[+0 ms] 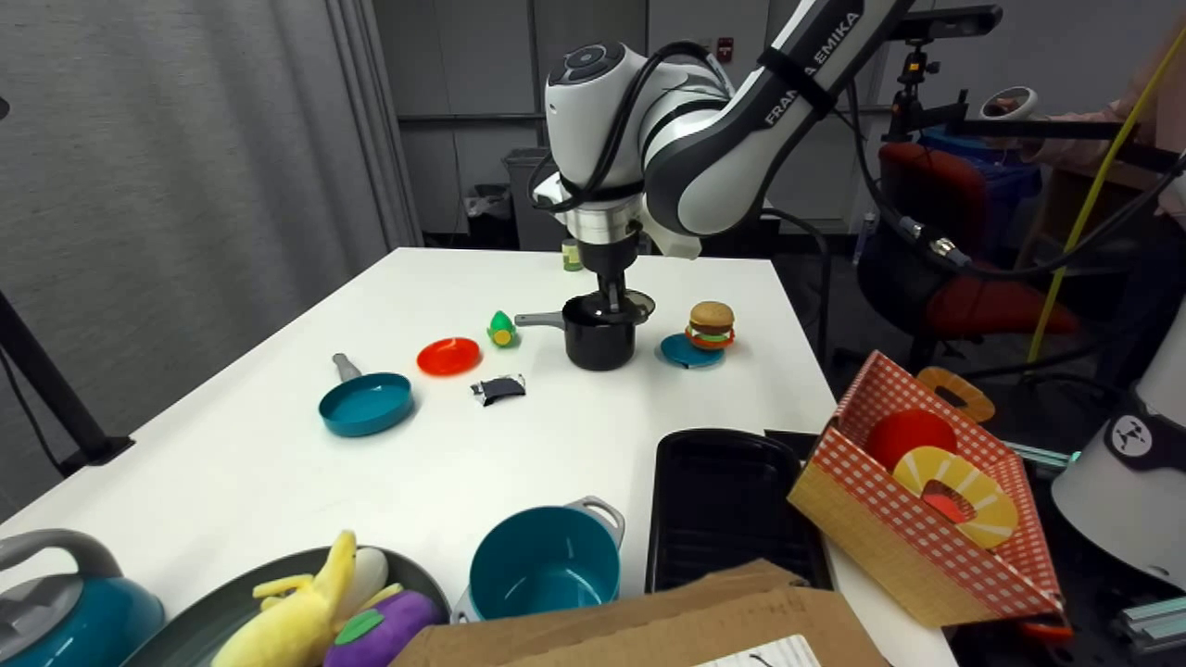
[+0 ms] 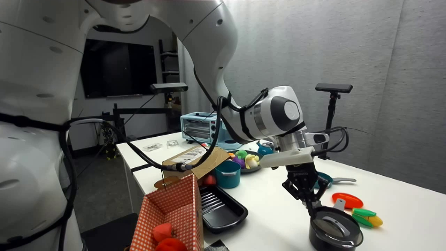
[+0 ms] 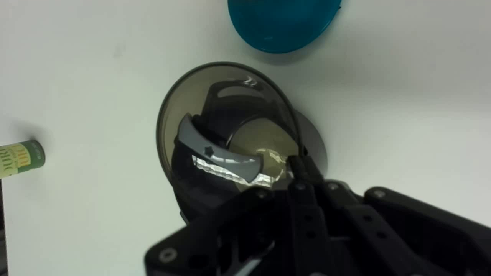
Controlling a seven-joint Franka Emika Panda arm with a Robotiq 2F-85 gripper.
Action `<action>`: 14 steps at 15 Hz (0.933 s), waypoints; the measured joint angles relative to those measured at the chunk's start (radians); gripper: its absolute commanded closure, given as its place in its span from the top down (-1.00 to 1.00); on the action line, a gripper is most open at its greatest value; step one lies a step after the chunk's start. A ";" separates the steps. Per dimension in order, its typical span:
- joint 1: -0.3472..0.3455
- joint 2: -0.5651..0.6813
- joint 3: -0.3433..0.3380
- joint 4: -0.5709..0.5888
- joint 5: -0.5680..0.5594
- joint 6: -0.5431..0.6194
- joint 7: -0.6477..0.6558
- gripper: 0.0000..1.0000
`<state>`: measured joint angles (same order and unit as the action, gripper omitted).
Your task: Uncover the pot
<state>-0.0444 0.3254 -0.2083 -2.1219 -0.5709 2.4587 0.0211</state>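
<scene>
My end effector (image 3: pixel 303 164) is narrow, seemingly pinching the rim of the clear lid (image 3: pixel 226 156). The black pot (image 1: pixel 600 345), mid-frame in an exterior view, looks partly uncovered, lid askew above it; lifting that clear and setting it on the surface (image 1: pixel 519 463) remain, I judge.

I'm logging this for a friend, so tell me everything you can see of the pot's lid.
The lid is a dark-rimmed, see-through smoky disc, perhaps glass or plastic, with a curved grey handle bearing a small star-shaped mark. It is off-centre over the black pot, jutting past it toward the small teal plate. The gripper seems shut on its edge, though the contact is partly hidden. I can't tell how much it tilts.
</scene>
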 measured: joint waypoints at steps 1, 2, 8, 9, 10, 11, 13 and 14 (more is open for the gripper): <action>0.000 0.000 0.001 0.000 0.000 0.000 0.002 -0.97; 0.000 -0.001 0.002 0.000 0.000 0.000 0.003 -0.98; 0.001 -0.007 0.005 -0.005 0.000 0.000 0.010 -1.00; 0.001 -0.007 0.005 -0.008 0.002 -0.001 0.010 -1.00; 0.001 -0.007 0.005 -0.011 0.006 -0.001 0.010 -1.00; 0.001 -0.007 0.005 -0.014 0.007 -0.001 0.016 -1.00; 0.001 -0.007 0.003 -0.021 0.006 -0.002 0.040 -1.00; 0.001 -0.007 0.001 -0.023 0.006 -0.002 0.051 -1.00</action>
<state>-0.0436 0.3185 -0.2073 -2.1445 -0.5654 2.4571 0.0719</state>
